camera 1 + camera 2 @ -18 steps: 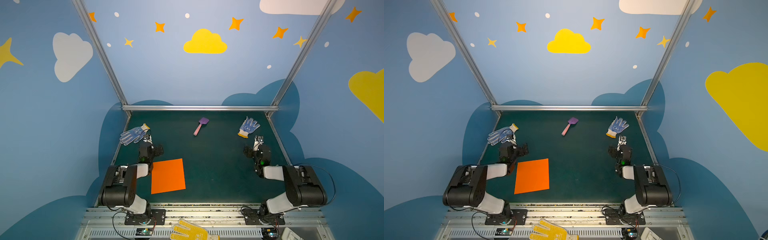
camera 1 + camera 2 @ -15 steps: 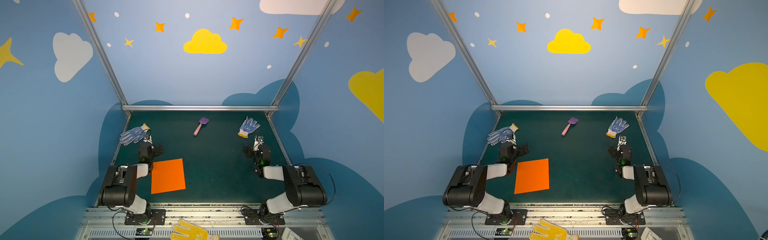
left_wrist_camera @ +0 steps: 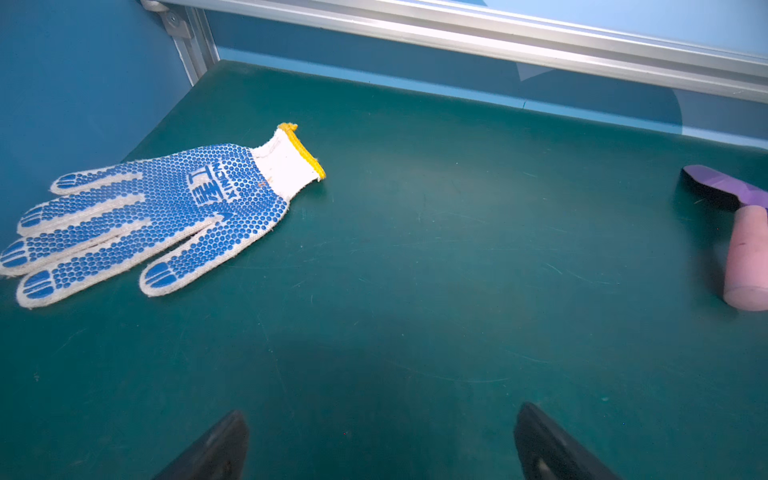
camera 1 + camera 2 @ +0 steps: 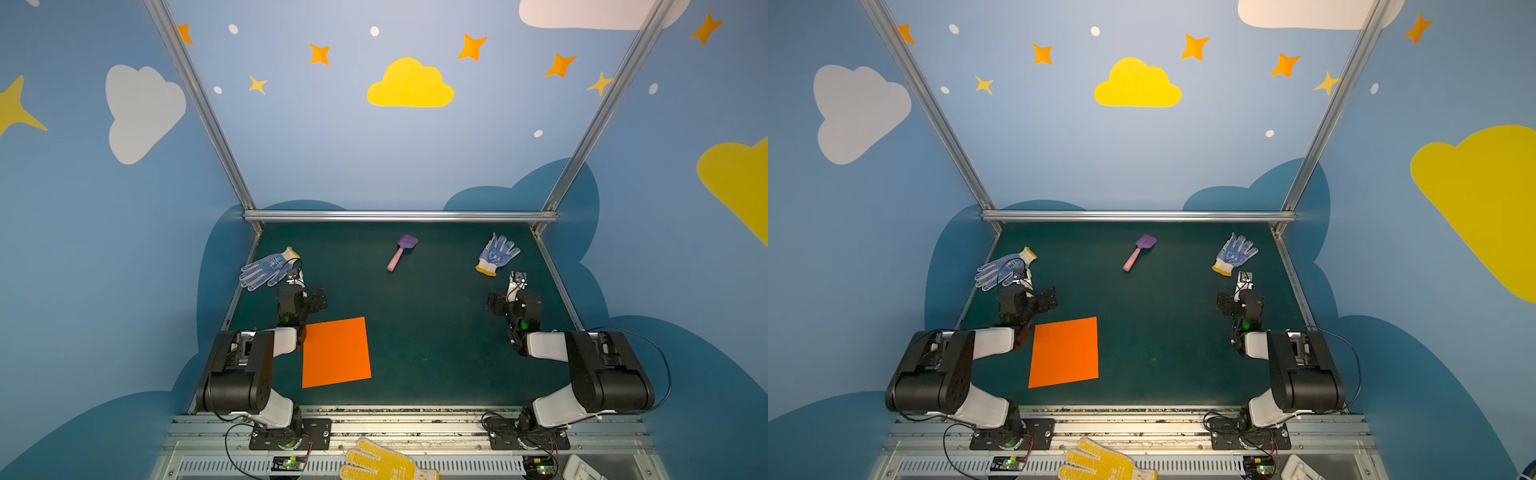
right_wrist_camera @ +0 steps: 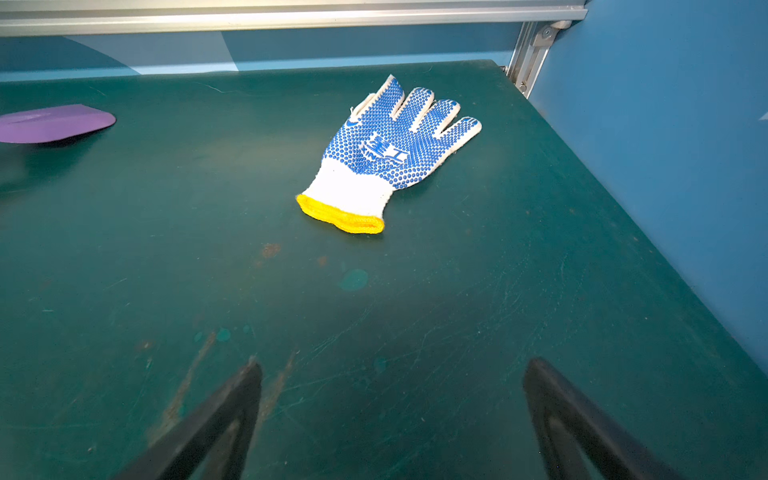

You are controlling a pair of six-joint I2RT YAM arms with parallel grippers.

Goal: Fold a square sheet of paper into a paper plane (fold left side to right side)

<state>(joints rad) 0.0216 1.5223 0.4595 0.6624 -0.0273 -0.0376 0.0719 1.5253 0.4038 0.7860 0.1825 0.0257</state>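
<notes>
In both top views the paper [image 4: 336, 352] [image 4: 1065, 352] lies flat on the mat [image 4: 436, 332], an unfolded square with no long axis, turned slightly askew. It sits behind the left pincer [image 4: 296, 275], close beside that arm, and well apart from the right pincer [image 4: 518, 279]. One blue glove [image 4: 266, 270] lies just beside the left pincer's tip, a second glove [image 4: 496, 255] just ahead of the right pincer, and a spatula [image 4: 401, 251] ahead between them. In the left wrist view the left pincer [image 3: 380, 415] is spread wide over bare mat, gripping nothing. In the right wrist view the right pincer [image 5: 395, 365] is likewise wide apart and empty, with the second glove [image 5: 390, 145] ahead.
</notes>
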